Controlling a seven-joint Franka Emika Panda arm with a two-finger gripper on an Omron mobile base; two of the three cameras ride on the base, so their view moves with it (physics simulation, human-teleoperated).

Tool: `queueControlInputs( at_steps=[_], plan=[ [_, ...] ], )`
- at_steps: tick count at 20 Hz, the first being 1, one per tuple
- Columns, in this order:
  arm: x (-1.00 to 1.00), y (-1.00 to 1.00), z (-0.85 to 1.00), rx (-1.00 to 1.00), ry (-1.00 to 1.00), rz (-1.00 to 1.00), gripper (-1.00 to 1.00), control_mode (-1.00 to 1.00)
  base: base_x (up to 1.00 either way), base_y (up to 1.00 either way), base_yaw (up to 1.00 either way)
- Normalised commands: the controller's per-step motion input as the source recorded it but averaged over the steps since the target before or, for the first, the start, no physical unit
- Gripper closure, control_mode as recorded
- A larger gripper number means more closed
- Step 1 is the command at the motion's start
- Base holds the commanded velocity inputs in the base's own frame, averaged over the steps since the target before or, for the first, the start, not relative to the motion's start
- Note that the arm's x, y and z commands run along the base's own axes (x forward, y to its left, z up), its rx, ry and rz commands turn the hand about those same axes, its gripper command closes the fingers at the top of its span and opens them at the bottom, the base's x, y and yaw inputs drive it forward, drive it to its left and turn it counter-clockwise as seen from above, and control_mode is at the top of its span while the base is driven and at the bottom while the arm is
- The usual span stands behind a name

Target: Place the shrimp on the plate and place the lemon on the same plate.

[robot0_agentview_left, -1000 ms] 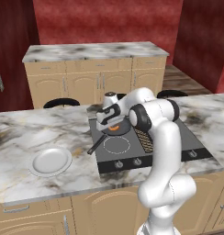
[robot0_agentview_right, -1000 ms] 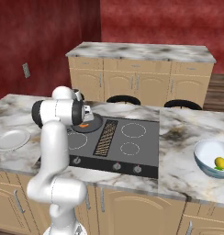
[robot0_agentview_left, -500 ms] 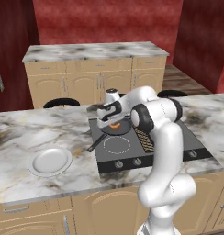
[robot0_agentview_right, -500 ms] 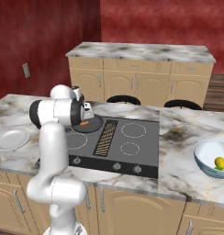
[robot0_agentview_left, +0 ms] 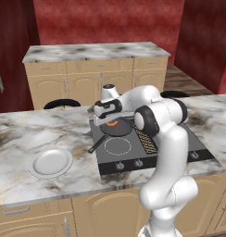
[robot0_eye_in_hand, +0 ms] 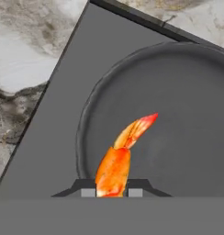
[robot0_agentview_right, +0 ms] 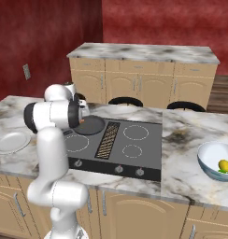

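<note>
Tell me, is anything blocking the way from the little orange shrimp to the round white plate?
Nothing visible does. The small orange curved shrimp is pinched in the jaws above the black frying pan; bare marble counter lies between the stove and the round white plate.

This place is a home kitchen. A marble tabletop (robot0_agentview_left: pixel 36 134) runs across the near side, with beige wooden cabinet doors (robot0_agentview_left: pixel 110 210) under it. A black cooktop (robot0_agentview_right: pixel 120 142) with round burners and front knobs is set into it, and a black frying pan (robot0_agentview_left: pixel 116 127) stands on its left side. On the far side a second counter (robot0_agentview_right: pixel 144 52) with cabinets stands against dark red walls (robot0_agentview_left: pixel 105 23).
</note>
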Motion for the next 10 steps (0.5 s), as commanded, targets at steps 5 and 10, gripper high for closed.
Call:
queueControlInputs(
  at_steps=[5,10],
  plan=[
    [-0.35,0.52,0.16,0.01,0.00,0.00,1.00,-1.00,0.00,0.00,0.00],
    [-0.35,0.63,0.06,0.00,0.00,0.00,1.00,-1.00,0.00,0.00,0.00]
  ],
)
